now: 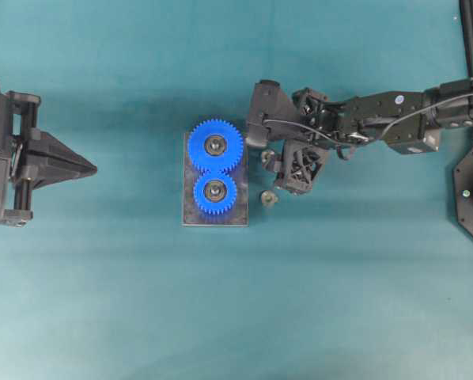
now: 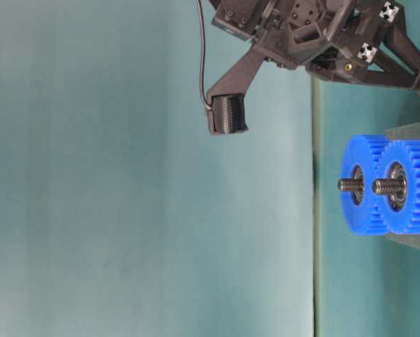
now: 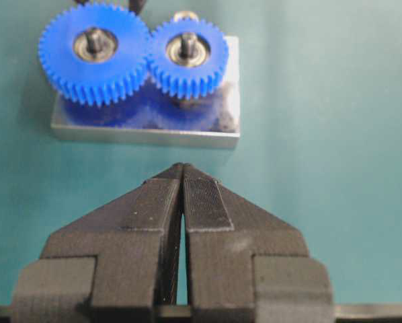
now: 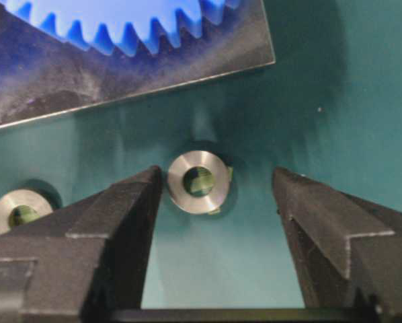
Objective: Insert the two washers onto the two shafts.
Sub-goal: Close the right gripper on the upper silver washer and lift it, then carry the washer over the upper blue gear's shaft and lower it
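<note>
Two blue gears (image 1: 217,146) (image 1: 214,194), two shafts (image 2: 347,184) (image 2: 380,186), two washers (image 4: 197,182) (image 4: 18,211), one base plate (image 3: 147,133).

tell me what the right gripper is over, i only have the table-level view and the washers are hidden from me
Observer: In the right wrist view the right gripper is open, with a washer lying flat on the table between its fingers.
Operator: any other washers
Observer: Yes, a second washer lies outside the fingers, also beside the base plate.
Operator: left arm doing anything
Observer: No, the left gripper is shut and empty, well back from the blue gears.
</note>
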### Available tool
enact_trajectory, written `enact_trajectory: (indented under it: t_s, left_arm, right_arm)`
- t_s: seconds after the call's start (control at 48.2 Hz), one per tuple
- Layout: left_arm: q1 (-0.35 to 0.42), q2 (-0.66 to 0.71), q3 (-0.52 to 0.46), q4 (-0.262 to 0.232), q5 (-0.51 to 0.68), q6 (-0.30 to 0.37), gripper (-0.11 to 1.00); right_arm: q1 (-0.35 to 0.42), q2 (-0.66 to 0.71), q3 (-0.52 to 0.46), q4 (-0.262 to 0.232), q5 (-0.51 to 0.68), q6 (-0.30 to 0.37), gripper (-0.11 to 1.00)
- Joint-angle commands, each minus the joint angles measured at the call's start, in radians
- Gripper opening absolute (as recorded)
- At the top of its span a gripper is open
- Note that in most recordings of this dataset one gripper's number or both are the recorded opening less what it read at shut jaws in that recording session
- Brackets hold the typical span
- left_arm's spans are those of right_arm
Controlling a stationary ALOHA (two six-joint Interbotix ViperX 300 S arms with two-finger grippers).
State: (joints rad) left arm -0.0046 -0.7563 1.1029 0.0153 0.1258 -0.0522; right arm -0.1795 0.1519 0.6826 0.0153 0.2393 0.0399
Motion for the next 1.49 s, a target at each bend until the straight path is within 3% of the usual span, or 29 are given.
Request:
enact_trajectory:
  t_s: [0.0,0.145,0.311,0.56,0.872,1.474]
  left_arm:
    - [0.0,-0.003,-0.012,0.003,-0.005,-0.002,0.0]
    - [0.002,-0.005,-0.014,0.003,-0.005,-0.006,0.0]
    - [0.002,-0.002,-0.017,0.003,-0.008,-0.008,0.0]
    - [0.014,0.0,-0.028,0.003,-0.011,-0.008,0.0]
    - [0.014,0.0,-0.028,0.003,-0.017,-0.012,0.0]
    - [0.014,0.0,-0.023,0.003,-0.029,-0.017,0.0]
  right_arm:
    - [0.014,-0.005,-0.014,0.0,0.018,-0.003,0.66]
    - [0.018,-0.005,-0.014,0.0,0.046,0.002,0.56]
    - [0.02,-0.008,-0.023,0.0,0.048,0.003,0.31]
    - [0.02,-0.052,-0.054,0.0,0.064,0.003,0.31]
    - [0.026,-0.138,-0.152,0.0,0.21,0.002,0.31]
    - [0.035,-0.055,-0.337,0.0,0.235,-0.006,0.31]
